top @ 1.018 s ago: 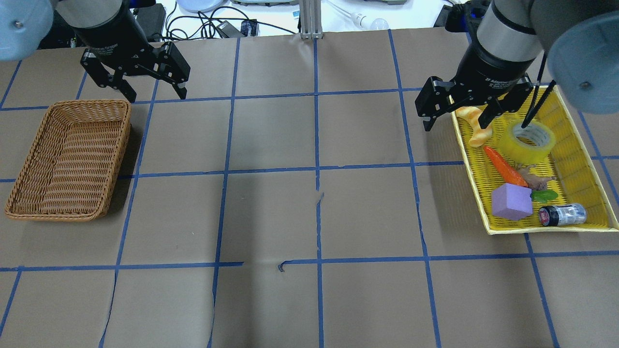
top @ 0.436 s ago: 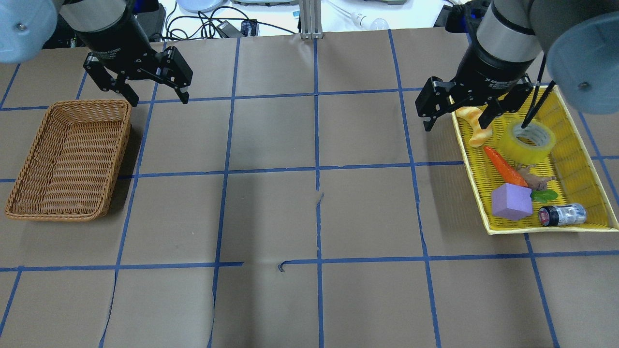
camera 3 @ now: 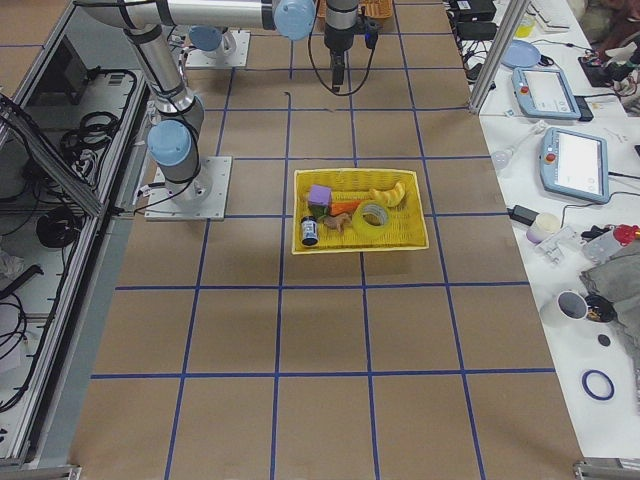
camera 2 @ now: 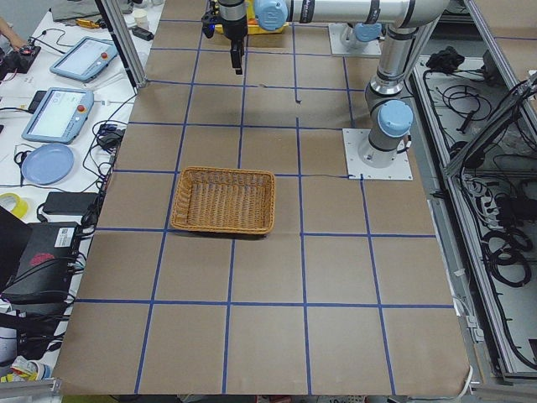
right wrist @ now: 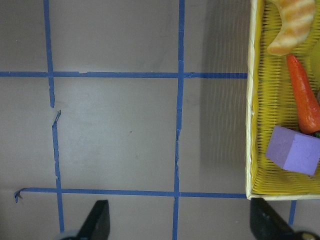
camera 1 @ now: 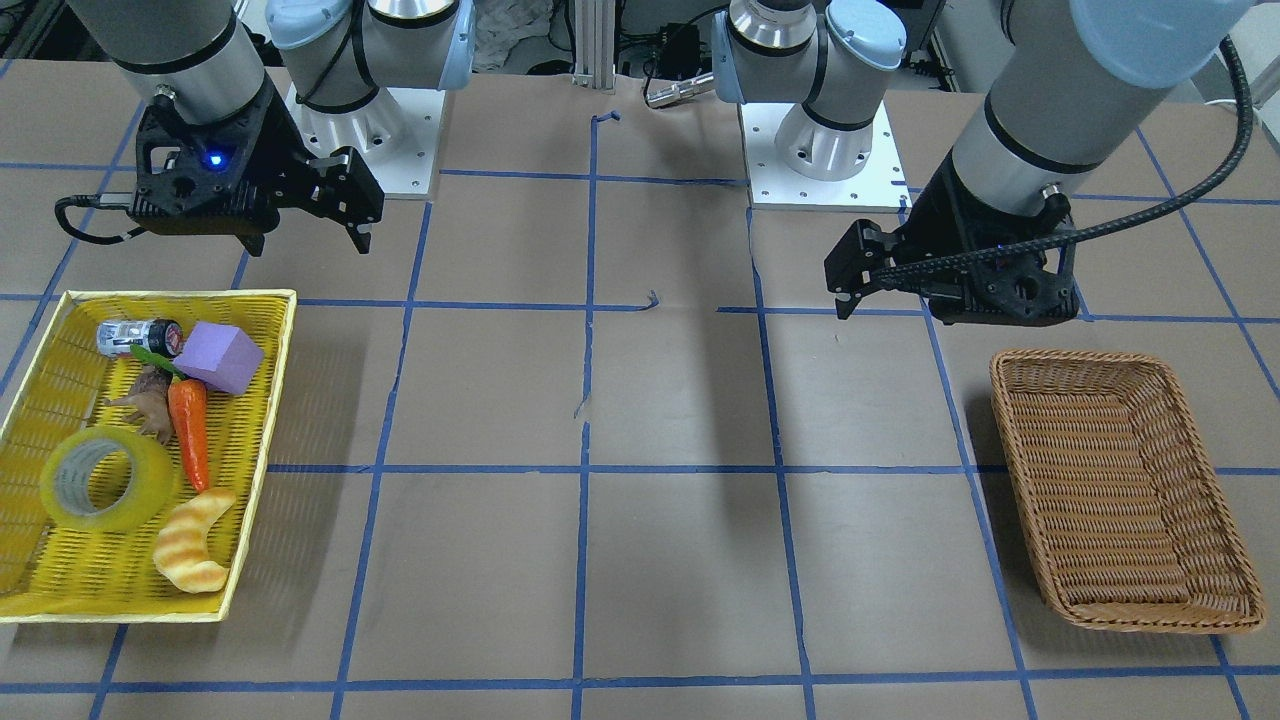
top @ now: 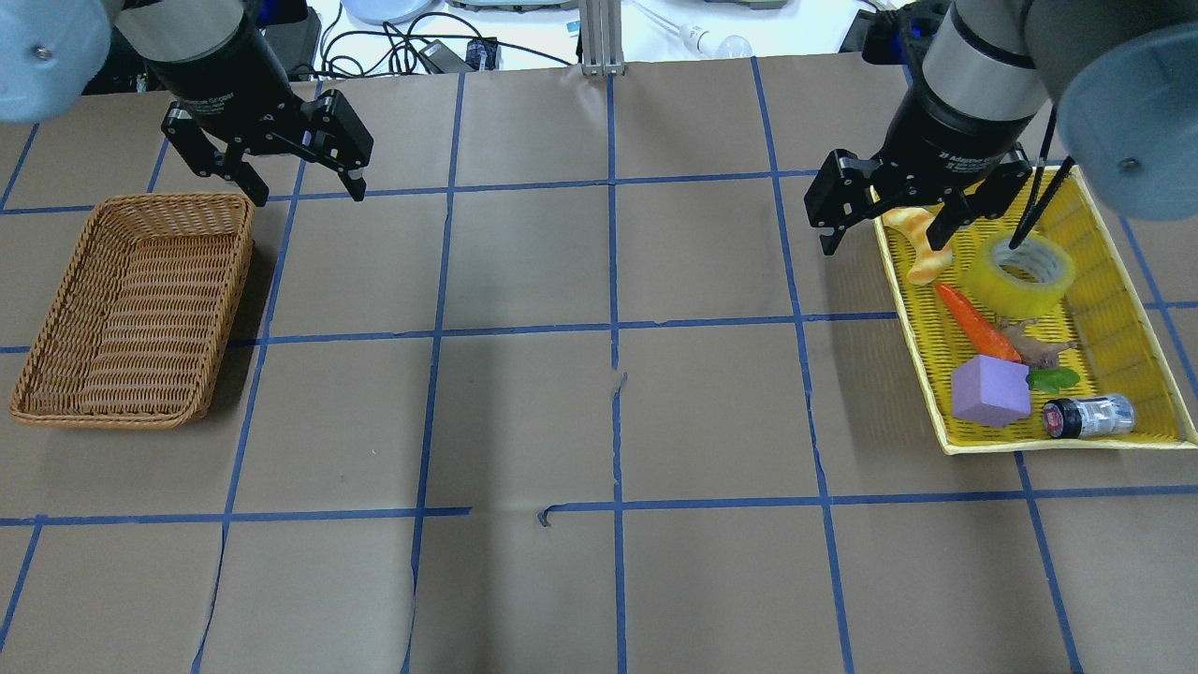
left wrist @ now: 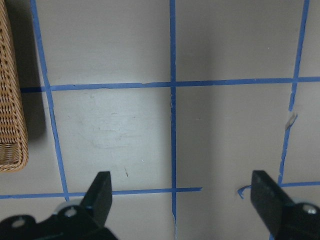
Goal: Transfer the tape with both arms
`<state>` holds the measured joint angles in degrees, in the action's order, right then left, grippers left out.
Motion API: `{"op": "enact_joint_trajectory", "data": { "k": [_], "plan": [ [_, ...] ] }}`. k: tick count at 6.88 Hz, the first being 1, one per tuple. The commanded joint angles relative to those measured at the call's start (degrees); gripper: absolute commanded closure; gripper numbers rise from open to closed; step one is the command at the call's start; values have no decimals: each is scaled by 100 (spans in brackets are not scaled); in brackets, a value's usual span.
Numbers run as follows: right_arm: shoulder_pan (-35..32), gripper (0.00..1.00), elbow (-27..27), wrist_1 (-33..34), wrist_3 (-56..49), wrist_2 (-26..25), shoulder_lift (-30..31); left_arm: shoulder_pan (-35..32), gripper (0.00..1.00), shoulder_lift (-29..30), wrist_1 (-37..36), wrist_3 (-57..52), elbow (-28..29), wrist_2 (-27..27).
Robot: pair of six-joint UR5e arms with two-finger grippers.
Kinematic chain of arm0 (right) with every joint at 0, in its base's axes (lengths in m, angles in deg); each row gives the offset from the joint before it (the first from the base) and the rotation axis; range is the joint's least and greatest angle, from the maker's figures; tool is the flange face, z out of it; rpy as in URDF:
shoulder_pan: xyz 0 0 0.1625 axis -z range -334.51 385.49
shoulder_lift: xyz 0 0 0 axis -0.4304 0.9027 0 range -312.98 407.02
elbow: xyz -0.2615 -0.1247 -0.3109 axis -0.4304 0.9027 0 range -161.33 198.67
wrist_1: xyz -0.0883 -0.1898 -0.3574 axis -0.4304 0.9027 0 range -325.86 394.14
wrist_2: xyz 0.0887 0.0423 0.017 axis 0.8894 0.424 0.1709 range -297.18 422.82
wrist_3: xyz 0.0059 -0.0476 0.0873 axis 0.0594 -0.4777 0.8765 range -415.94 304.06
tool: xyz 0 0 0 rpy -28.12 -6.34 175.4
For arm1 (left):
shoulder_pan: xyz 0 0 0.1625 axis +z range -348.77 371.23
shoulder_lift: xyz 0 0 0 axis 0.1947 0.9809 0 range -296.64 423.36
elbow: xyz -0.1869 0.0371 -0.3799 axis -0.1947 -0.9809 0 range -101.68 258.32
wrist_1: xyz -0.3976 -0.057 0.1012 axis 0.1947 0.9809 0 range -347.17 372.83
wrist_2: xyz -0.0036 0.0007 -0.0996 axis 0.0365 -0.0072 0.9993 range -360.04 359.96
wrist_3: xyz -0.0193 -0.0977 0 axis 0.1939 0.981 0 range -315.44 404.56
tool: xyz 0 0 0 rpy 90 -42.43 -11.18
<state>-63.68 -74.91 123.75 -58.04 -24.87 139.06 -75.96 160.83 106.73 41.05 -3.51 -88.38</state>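
The left gripper (top: pixel 308 190) hangs open and empty just beyond the wicker basket (top: pixel 168 199). The right gripper (top: pixel 884 234), also open and empty, hovers over the table, just left of the yellow tray (top: pixel 913 332). The tape (top: pixel 1020 273) lies flat in the tray, further right. The right gripper should slide right, centre on the roll and drop one finger into the core, clear of the carrot (top: pixel 978 323). Compared with a second ago, the left gripper has edged right. The right gripper and the tape look unmoved.

Two hands are counted, the left hand (top: pixel 308 193) and the right hand (top: pixel 883 243), along with one wicker basket (top: pixel 131 309), one yellow tray (top: pixel 1114 328), one tape roll (top: pixel 1000 285), one croissant toy (top: pixel 925 268), one carrot (top: pixel 978 326), one purple block (top: pixel 990 390), one jar (top: pixel 1090 417) and one animal figurine (top: pixel 1039 347).
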Motion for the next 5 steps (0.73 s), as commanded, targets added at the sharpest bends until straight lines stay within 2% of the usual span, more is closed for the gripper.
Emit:
{"op": "enact_joint_trajectory", "data": {
  "k": [1, 3, 4, 5],
  "plan": [
    [48, 0, -10, 4, -87, 7, -28, 0, 0, 0, -4, 0, 0, 0],
    [328, 0, -10, 553, -132, 42, -273, 0, 0, 0, -4, 0, 0, 0],
    [765, 0, -19, 949, -480, 7, -692, 0, 0, 0, -4, 0, 0, 0],
    [1378, 0, -45, 996, -1067, 42, -1001, 0, 0, 0, -4, 0, 0, 0]
  ]
}}
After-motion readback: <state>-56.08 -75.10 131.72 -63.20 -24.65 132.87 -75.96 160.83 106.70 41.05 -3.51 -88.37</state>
